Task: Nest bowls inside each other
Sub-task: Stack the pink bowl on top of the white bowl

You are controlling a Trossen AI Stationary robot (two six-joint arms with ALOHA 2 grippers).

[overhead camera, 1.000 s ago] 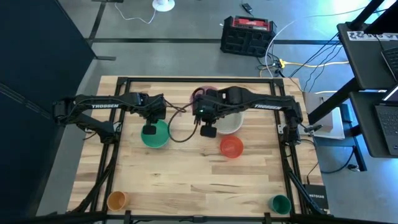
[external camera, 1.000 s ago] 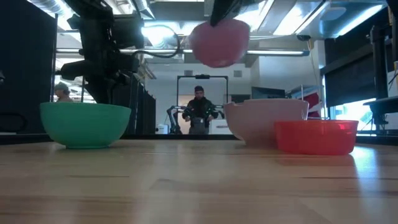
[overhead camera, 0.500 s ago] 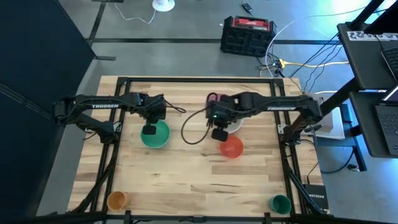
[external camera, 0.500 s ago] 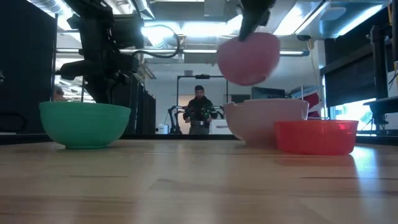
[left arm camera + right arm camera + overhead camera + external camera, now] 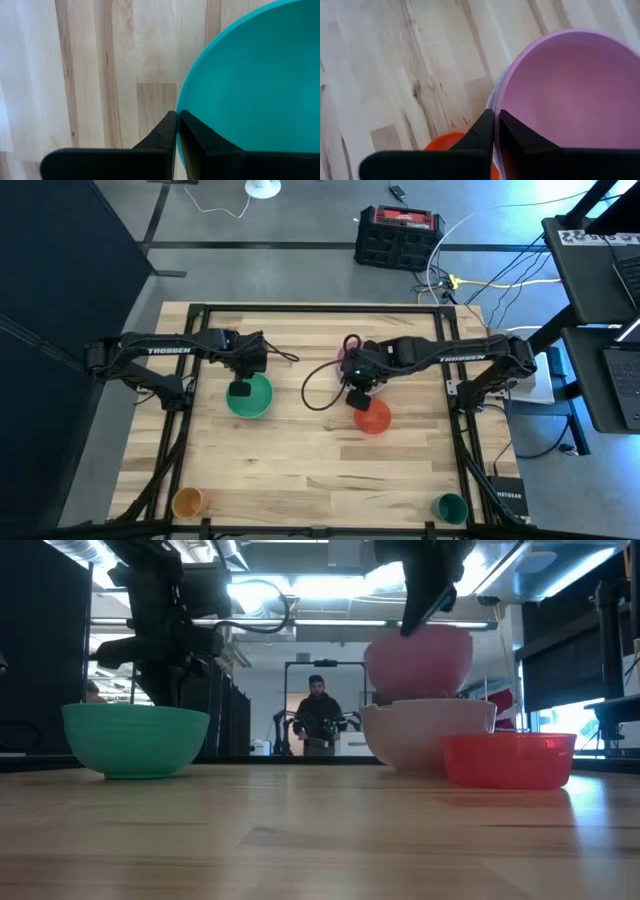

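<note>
My left gripper is shut on the rim of the green bowl, which stands on the table at the left. My right gripper is shut on the pink bowl and holds it right over the white bowl. The pink bowl's bottom dips behind the white rim; whether the two touch, I cannot tell. The red bowl stands on the table just in front of the white one. In the high view my right arm hides most of the pink and white bowls. My left gripper pinches the green bowl's rim, one finger inside the bowl and one outside, coming steeply from above. The bowl stands upright on the table. My right gripper pinches the pink bowl's rim with one finger inside and one outside, slanting down from above. The bowl hangs nearly level, its mouth up, over the white bowl.
An orange cup and a green cup stand at the table's near corners. A black cable loops over the table's middle. A person stands in the room behind the table.
My right gripper has carried the pink bowl toward the table's right edge and down, from above the table's middle to right over the white bowl. It has rolled a little, and the bowl, tilted before, now hangs nearly level.
</note>
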